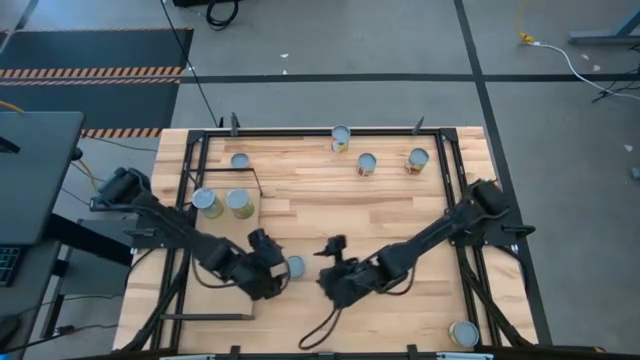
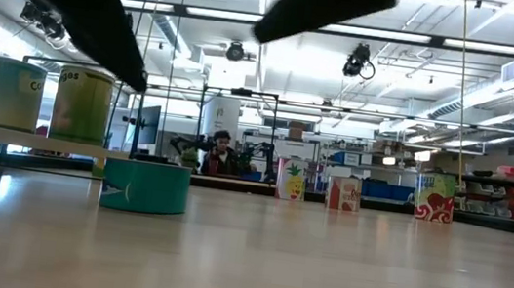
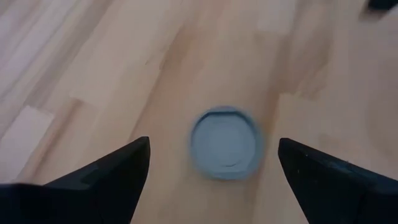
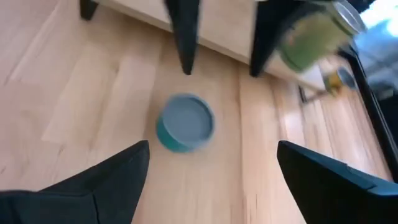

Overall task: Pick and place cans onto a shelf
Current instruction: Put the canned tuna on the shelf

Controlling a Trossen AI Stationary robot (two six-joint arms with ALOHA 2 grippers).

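Now we hover our left gripper (image 3: pixel 211 180), fingers spread wide, over the teal can (image 1: pixel 294 266) at mid-table; next we must descend and pinch. Our right gripper (image 4: pixel 211 180) waits nearby, spread too.

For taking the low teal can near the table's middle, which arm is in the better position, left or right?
Left, probably. In the high view the left end effector is right beside the teal can, and its wrist view shows the can centred between its open fingers. The right end effector, also open, is farther off.
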